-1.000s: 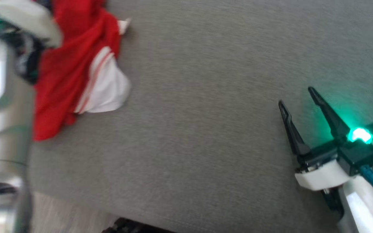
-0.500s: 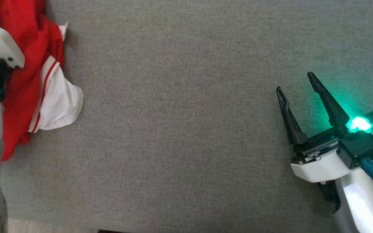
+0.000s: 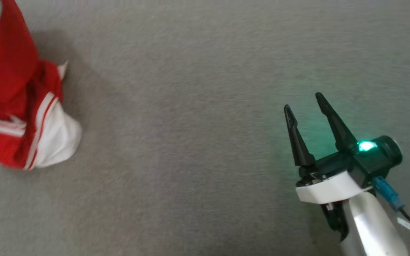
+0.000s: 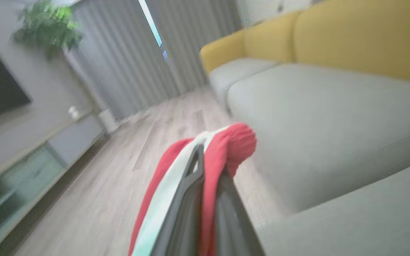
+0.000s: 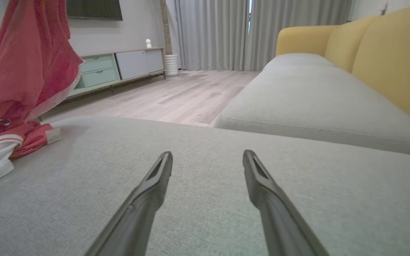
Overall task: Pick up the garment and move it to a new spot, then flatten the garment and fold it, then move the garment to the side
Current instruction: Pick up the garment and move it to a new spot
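Observation:
The garment is red with white panels and stripes, at the left edge of the head view. Its upper part is pulled up and its lower part rests on the grey cushion. In the left wrist view my left gripper is shut on a red and white fold of the garment, held above the wooden floor and the cushion's edge. The right wrist view shows the garment hanging at the far left, its hem bunched on the cushion. My right gripper hovers open over bare cushion at the right, far from the cloth, with nothing between its fingers.
The work surface is a wide grey sofa cushion with a yellow backrest on the right. Beyond the cushion's far edge lie a wooden floor, a low cabinet and grey curtains.
My left gripper has gone from open to shut on the garment and raised it; its forearm has left the head view. The head camera has shifted. The right gripper stays open.

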Motion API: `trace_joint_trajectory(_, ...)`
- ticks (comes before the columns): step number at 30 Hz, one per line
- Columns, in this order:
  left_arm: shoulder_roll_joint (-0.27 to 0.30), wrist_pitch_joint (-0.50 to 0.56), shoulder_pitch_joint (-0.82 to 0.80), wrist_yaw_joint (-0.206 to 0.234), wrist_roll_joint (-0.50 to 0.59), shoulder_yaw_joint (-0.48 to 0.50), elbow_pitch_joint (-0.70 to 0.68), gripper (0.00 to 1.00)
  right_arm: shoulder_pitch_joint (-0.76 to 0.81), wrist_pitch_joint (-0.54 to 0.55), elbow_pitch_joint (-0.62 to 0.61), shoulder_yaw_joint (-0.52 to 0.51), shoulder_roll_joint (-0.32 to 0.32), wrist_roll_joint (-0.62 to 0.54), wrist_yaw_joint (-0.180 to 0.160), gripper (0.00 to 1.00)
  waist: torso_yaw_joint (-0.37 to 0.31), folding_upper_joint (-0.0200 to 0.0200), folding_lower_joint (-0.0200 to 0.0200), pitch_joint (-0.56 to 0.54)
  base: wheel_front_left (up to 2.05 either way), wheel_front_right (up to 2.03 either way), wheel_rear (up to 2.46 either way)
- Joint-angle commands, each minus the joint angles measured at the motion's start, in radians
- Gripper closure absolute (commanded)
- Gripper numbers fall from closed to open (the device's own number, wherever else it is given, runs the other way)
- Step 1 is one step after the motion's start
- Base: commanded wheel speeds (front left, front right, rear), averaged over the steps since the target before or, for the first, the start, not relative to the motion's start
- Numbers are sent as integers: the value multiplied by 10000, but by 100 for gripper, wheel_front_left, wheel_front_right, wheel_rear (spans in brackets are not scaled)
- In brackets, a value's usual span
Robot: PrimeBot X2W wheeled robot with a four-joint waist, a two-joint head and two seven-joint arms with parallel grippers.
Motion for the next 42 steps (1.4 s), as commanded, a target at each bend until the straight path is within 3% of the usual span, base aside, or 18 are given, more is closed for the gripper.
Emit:
trace_joint_trajectory(1, 600, 224, -687, 17, -154, 83, -784, 100, 231, 8, -216, 232, 172, 84, 65, 0, -879, 0, 2, -792, 0, 0, 0)
trace_joint_trajectory(6, 855, 1173, -978, 16, -507, -916, -2439, 100, 244, 8, -46, 257, 388, 371, 65, 0, -2208, 0, 2, -1503, 0, 0, 0)
trace_joint_trajectory(12, 380, 1187, -1607, 16, -951, -1833, -3269, 100, 287, 8, -143, 594, 404, 1338, 65, 0, -3894, 0, 2, -1982, 0, 0, 0)
trace_joint_trajectory(17, -501, 458, -1786, 29, -939, -2300, -2877, 100, 336, 8, -277, 570, 405, 1669, 65, 0, -5115, 0, 2, -2073, 0, 0, 0)
trace_joint_trajectory(23, -1637, -241, -403, 210, -1393, -2861, -2099, 100, 518, 8, -356, 337, 406, 1893, 65, 0, -5771, 0, 2, -1882, 0, 0, 0)
trace_joint_trajectory(27, -1875, -1484, 1821, 702, -1772, -2884, -1775, 100, 666, 8, -362, 233, 406, 1919, 65, 0, -5785, 0, 2, -1906, 0, 0, 0)
trace_joint_trajectory(31, -2296, -3147, 4551, 1096, -2400, -2808, -1416, 100, 904, 8, -367, -225, 407, 1742, 65, 0, -5285, 0, 2, -1963, 0, 0, 0)
trace_joint_trajectory(35, -2871, -3683, 6638, 1278, -3132, -2430, -753, 100, 1222, 8, -270, -600, 407, 1448, 65, 0, -4505, 0, 2, -2135, 0, 0, 0)
trace_joint_trajectory(40, -3578, -3776, 7928, 1201, -2842, -1769, -762, 100, 1503, 8, -147, -1099, 407, 1285, 65, 0, -3313, 0, 2, -2417, 0, 0, 0)
trace_joint_trajectory(41, -3699, -3777, 8122, 1146, -2661, -1627, -843, 65, 1533, 8, -130, -1129, 407, 1239, 65, 0, -3091, 0, 2, -2503, 0, 0, 0)
trace_joint_trajectory(42, -3699, -3777, 8122, 1146, -2661, -1627, -843, 65, 1533, 8, -130, -1129, 407, 1239, 65, 0, -3091, 0, 2, -2503, 0, 0, 0)
